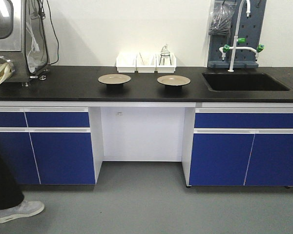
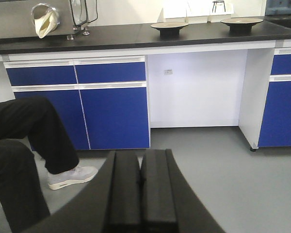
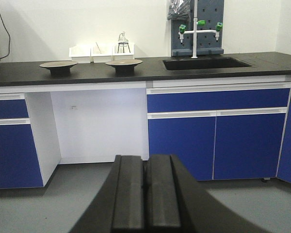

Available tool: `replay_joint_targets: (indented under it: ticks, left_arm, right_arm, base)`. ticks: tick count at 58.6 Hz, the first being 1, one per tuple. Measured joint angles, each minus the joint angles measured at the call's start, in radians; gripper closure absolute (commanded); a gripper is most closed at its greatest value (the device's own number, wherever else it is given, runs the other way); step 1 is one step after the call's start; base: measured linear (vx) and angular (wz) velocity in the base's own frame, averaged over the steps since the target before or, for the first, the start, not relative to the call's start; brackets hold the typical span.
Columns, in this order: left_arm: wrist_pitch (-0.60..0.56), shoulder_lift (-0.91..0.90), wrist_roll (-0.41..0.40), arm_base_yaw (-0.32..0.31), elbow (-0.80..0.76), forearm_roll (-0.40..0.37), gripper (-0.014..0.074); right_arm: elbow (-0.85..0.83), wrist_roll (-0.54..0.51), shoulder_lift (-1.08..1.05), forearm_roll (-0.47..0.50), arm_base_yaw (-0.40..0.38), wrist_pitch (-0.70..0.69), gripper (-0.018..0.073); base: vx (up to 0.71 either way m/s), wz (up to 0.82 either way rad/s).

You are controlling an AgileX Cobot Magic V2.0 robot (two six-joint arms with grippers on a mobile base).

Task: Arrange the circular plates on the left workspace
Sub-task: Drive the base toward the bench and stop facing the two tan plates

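Observation:
Two round tan plates with dark undersides sit on the black countertop [image 1: 63, 85]: one on the left [image 1: 114, 78] and one on the right [image 1: 173, 80], both in front of the white bins. The same pair shows in the left wrist view as left plate [image 2: 169, 25] and right plate [image 2: 241, 21], and in the right wrist view as left plate [image 3: 58, 64] and right plate [image 3: 123, 62]. My left gripper [image 2: 141, 155] is shut with nothing in it, well above the floor and far from the counter. My right gripper [image 3: 146, 160] is likewise shut and empty.
Three white bins [image 1: 145, 63] stand against the wall, one holding a small wire stand. A recessed sink [image 1: 244, 81] with a white tap lies at the right. A metal machine [image 1: 12, 44] occupies the counter's left end. A person's legs and shoe [image 2: 70, 175] are at the left on the floor.

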Motion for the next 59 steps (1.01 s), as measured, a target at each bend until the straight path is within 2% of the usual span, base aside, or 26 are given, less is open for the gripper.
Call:
replay_joint_targets:
  ticks: [59]
  left_arm:
    - [0.000, 0.000, 0.000, 0.000, 0.000, 0.000, 0.0594]
  right_arm:
    - [0.000, 0.001, 0.000, 0.000, 0.000, 0.000, 0.0559]
  base:
    - [0.02, 0.02]
